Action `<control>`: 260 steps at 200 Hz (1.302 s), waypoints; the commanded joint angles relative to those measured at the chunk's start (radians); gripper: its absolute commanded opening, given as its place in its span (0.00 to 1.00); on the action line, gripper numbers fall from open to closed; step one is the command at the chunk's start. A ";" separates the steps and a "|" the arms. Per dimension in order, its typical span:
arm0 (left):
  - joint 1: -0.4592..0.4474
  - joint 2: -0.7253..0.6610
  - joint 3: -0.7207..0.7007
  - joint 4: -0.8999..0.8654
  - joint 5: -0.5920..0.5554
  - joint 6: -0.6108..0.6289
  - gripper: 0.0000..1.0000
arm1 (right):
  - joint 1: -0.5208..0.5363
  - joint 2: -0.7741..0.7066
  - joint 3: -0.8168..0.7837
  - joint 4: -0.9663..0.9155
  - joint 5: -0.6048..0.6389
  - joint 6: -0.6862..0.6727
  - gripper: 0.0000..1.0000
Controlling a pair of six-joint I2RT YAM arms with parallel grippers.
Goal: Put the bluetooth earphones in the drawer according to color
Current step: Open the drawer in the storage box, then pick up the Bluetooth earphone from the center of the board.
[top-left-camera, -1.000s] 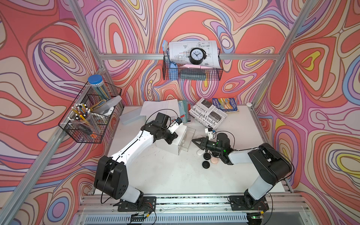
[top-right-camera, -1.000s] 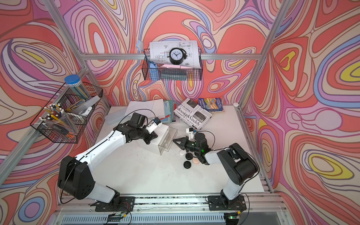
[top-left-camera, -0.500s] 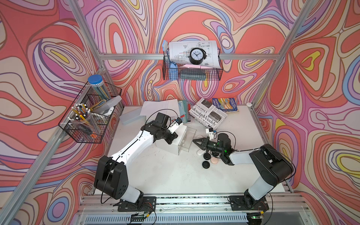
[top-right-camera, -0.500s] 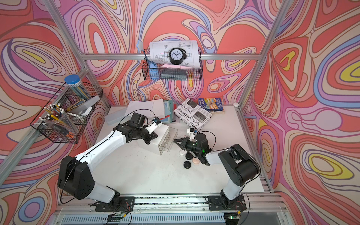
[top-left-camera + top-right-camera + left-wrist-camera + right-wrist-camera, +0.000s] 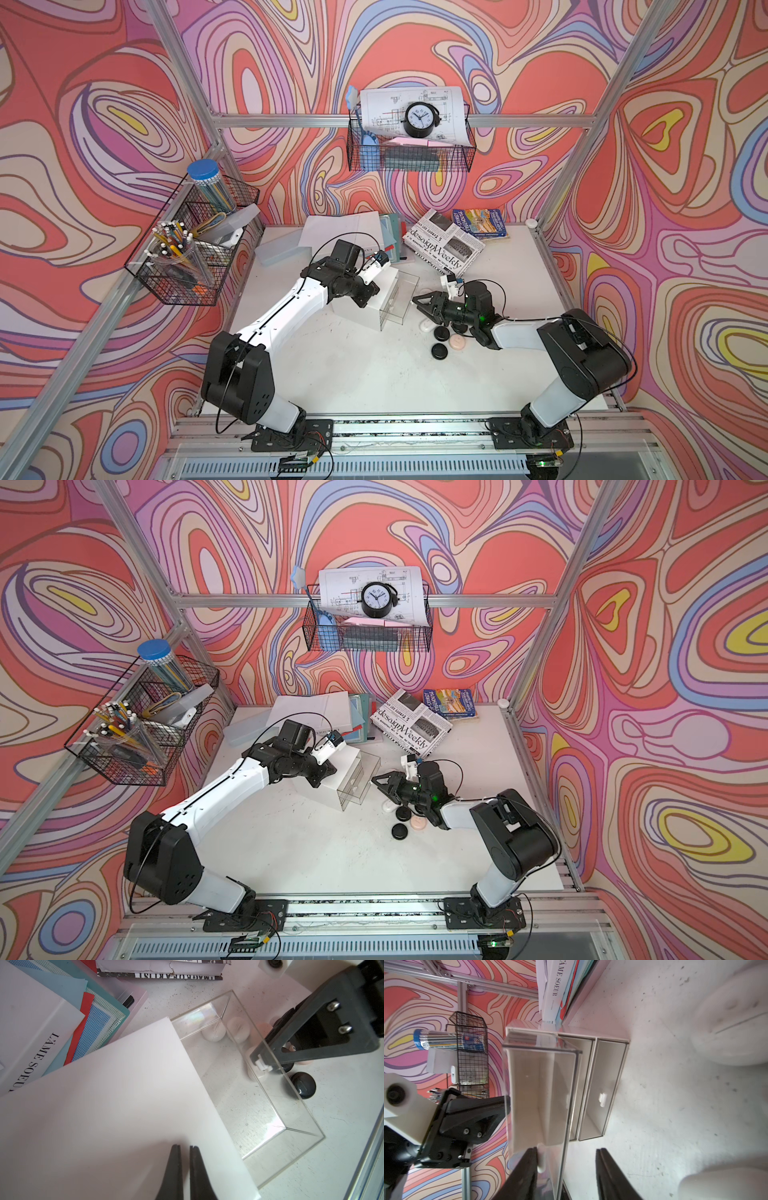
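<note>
**Right gripper open at the knob, top drawer out**

Nearest me in both top views, right of centre frame on the table (image 5: 353,374), lie the earphones. There is a black case (image 5: 438,352), a pink case (image 5: 457,343) just beside it, a second black case (image 5: 441,332) and a white case (image 5: 425,326) tucked against my right arm. Just beyond them my right gripper (image 5: 417,302) stands open, fingers well apart, holding nothing. In the right wrist view one finger (image 5: 527,1167) touches the small white knob (image 5: 541,1159) of the top drawer (image 5: 401,297). That drawer is pulled well out of the drawer unit (image 5: 357,318) at centre frame. In the left wrist view two more white cases (image 5: 214,1032) show through the clear plastic at upper middle. I cannot tell whether they lie in the drawer or on the table past it. My left gripper (image 5: 185,1148) is closed and empty, its tips over the unit's white top. Furthest back lie a newspaper (image 5: 444,247), a book (image 5: 478,218) and a stack of papers (image 5: 340,226).
</note>
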 commanded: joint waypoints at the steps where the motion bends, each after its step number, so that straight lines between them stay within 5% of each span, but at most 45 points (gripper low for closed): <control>1: 0.003 0.013 -0.001 -0.114 -0.028 0.016 0.00 | -0.008 -0.101 0.042 -0.190 0.054 -0.113 0.54; 71: 0.002 -0.106 0.019 -0.047 -0.097 -0.008 0.00 | -0.047 -0.268 0.425 -1.202 0.456 -0.569 0.75; 83: 0.001 -0.126 0.019 -0.035 -0.095 -0.013 0.23 | -0.047 -0.236 0.491 -1.329 0.539 -0.619 0.78; 91: 0.002 -0.140 0.018 -0.028 -0.088 -0.018 0.51 | -0.047 -0.220 0.510 -1.377 0.578 -0.641 0.78; 100: -0.001 -0.151 0.016 -0.027 -0.076 -0.019 0.68 | -0.047 -0.208 0.517 -1.408 0.606 -0.662 0.79; 135: -0.023 -0.177 -0.008 -0.015 -0.052 0.005 0.82 | -0.047 -0.177 0.512 -1.505 0.675 -0.681 0.86; 149: -0.029 -0.184 -0.023 0.000 -0.035 0.002 0.98 | -0.047 -0.182 0.488 -1.516 0.690 -0.677 0.87; 176: -0.075 -0.192 -0.042 0.023 -0.058 -0.010 0.98 | -0.047 -0.178 0.438 -1.484 0.685 -0.668 0.89; 193: -0.106 -0.195 -0.061 0.035 -0.075 -0.010 0.98 | -0.047 -0.139 0.431 -1.476 0.671 -0.668 0.98; 260: -0.165 -0.188 -0.087 0.045 -0.121 0.000 0.99 | -0.047 -0.043 0.426 -1.436 0.647 -0.666 0.90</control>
